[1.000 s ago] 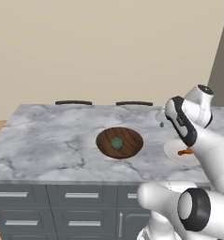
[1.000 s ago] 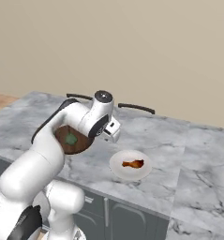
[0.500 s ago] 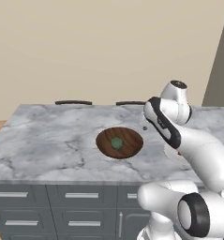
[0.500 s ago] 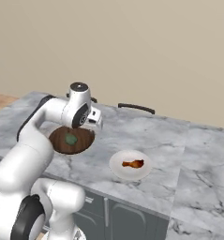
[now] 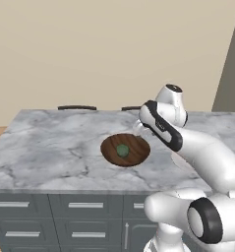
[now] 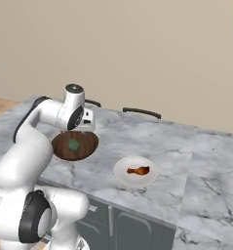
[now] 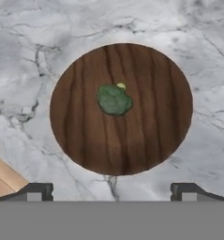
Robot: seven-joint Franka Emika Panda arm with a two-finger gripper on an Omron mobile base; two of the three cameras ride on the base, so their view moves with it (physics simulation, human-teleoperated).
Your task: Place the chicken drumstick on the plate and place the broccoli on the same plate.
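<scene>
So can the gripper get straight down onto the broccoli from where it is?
Probably yes. In the hand view the broccoli lies alone near the middle of the wooden board, with nothing over or beside it, and the gripper looks open, its fingertips set wide apart above the board's edge.

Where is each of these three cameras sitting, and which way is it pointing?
Left base view: behind the arm's left, facing the marble counter; the arm rises at lower right.
Right base view: behind its right, same counter; arm at lower left, drumstick on the plate.
Hand view: on the hand, looking down at the wooden board; the gripper is open.
All three share the broccoli on that board.
</scene>
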